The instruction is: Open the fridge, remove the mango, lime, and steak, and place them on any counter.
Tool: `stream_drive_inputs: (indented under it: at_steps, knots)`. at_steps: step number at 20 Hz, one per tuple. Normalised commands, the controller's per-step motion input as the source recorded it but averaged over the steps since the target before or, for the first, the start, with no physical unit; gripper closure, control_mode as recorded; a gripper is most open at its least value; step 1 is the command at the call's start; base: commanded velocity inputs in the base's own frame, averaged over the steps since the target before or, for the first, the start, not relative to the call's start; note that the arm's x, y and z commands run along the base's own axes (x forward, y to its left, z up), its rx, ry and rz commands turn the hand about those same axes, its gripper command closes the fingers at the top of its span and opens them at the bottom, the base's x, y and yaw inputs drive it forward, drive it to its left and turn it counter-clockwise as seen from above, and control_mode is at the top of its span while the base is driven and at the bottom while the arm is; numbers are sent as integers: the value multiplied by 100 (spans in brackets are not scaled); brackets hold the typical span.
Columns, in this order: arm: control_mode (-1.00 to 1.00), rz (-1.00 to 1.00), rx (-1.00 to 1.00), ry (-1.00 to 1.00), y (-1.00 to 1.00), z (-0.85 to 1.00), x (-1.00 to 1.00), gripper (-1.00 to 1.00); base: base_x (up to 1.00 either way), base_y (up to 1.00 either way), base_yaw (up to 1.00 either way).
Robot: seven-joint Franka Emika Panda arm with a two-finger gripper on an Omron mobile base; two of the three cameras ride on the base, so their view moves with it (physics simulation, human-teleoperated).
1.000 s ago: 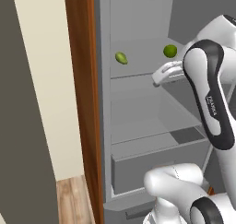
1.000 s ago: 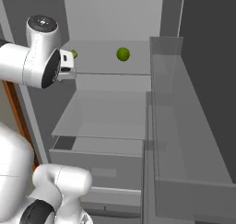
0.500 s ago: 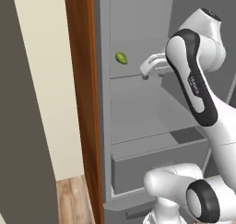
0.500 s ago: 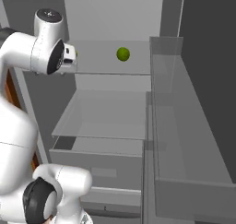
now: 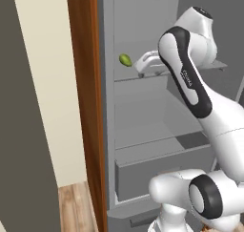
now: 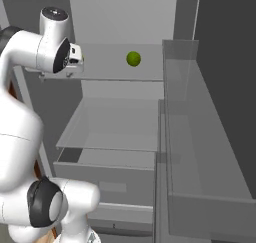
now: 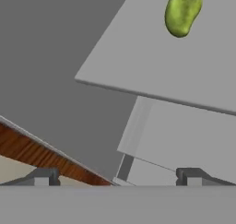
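The fridge (image 5: 143, 131) stands open, grey shelves bare below; the gripper (image 5: 139, 68), jaws spread wide and holding nothing, hangs near the mango (image 5: 125, 60) at the upper shelf's left end; the lime (image 6: 133, 58) sits mid-shelf.

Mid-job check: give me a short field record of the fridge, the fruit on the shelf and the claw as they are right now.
fridge: door open, grey shelves and drawer showing
mango: lies on the upper shelf, left part
lime: on the same shelf, to the right of the mango
claw: open, holds nothing, off the shelf's front edge, apart from the mango
steak: cannot tell
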Motion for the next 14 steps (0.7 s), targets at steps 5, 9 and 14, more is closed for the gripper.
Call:
stream_drive_inputs:
  at_steps: [5, 9, 14]
  knots:
    - [-100, -3, 0, -5, 15, 0, 43, -100, 0, 0, 0]
    - [-100, -5, 0, -2, 8, 0, 47, -100, 0, 0, 0]
    - [-100, -4, 0, 0, 0, 0, 52, -100, 0, 0, 0]
